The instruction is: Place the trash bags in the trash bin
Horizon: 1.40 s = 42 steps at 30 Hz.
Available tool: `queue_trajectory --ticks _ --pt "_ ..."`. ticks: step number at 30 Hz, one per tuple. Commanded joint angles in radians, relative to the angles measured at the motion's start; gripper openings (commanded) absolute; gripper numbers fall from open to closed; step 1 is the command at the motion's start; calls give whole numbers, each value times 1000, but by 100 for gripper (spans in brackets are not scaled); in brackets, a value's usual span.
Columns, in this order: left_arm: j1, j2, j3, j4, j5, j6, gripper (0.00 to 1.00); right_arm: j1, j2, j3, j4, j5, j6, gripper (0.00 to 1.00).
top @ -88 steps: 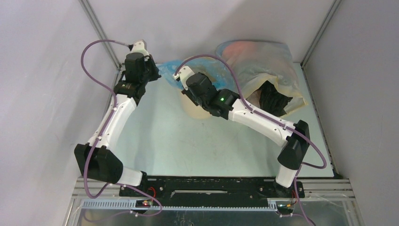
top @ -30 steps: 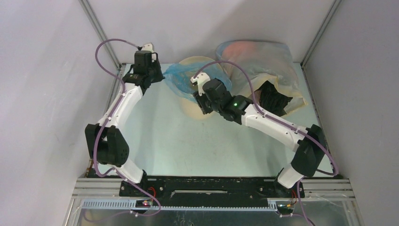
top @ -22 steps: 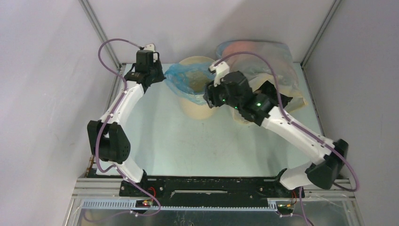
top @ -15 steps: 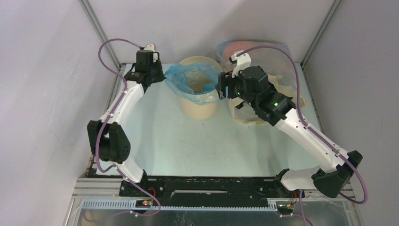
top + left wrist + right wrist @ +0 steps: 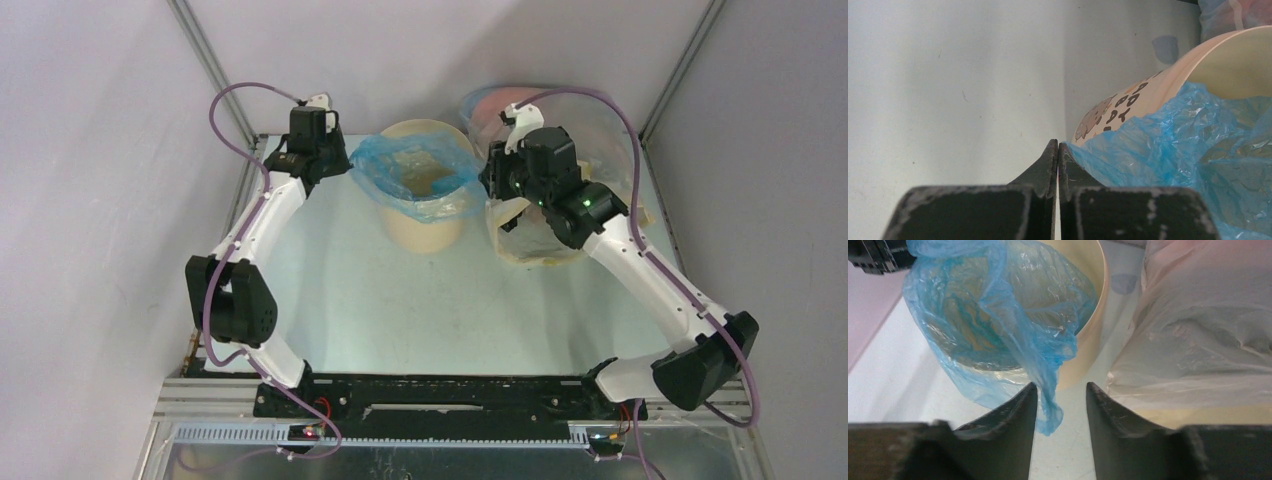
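The tan trash bin [image 5: 425, 228] stands at the back middle of the table. The light-blue trash bag [image 5: 415, 172] lies spread over its mouth and hangs down its front. My left gripper [image 5: 345, 165] is shut on the bag's left edge; in the left wrist view the fingers [image 5: 1057, 150] meet at the film [image 5: 1188, 150] beside the bin's printed wall [image 5: 1113, 112]. My right gripper [image 5: 490, 182] is open at the bin's right side. In the right wrist view [image 5: 1061, 390] a loose strand of the bag [image 5: 1048, 390] hangs between its open fingers, by the bin [image 5: 1090, 335].
A large cloudy plastic sack [image 5: 590, 125] sits right of the bin, under my right arm, and fills the right of the right wrist view [image 5: 1198, 330]. The enclosure walls stand close behind the bin. Bare table [image 5: 350, 290] lies in front.
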<state>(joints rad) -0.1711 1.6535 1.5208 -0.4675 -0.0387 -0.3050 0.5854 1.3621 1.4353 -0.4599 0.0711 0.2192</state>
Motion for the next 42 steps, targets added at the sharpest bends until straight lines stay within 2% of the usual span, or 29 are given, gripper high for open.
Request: queue_trajectory --ticks 1,3,4,12,18,19,24,29,32,37,39,42 --pt "8 -1 48 5 14 14 0 -51 38 19 63 -149 29 18" --pt "9 9 53 0 14 14 0 -65 61 28 58 -148 29 1" --pt "10 14 57 -4 16 12 0 -69 74 30 54 -140 26 0" --pt "10 49 67 -10 24 8 0 -85 205 22 85 -10 16 0" --pt "9 89 78 -12 30 -1 0 -132 282 25 196 13 51 0" --pt "10 97 82 -6 64 -3 0 -143 292 26 215 3 55 0" --pt "10 127 69 63 236 -30 0 -185 344 64 278 -121 66 0" --pt "10 156 73 79 287 -41 0 -202 446 182 215 -251 62 0" --pt "10 176 78 83 318 -49 0 -202 490 198 222 -326 75 1" --pt "9 184 74 112 394 -60 0 -202 525 171 275 -482 103 1" --pt "10 186 74 128 440 -59 0 -198 512 127 323 -570 118 1" --pt "12 181 73 139 492 -52 0 -176 458 42 399 -605 119 1"
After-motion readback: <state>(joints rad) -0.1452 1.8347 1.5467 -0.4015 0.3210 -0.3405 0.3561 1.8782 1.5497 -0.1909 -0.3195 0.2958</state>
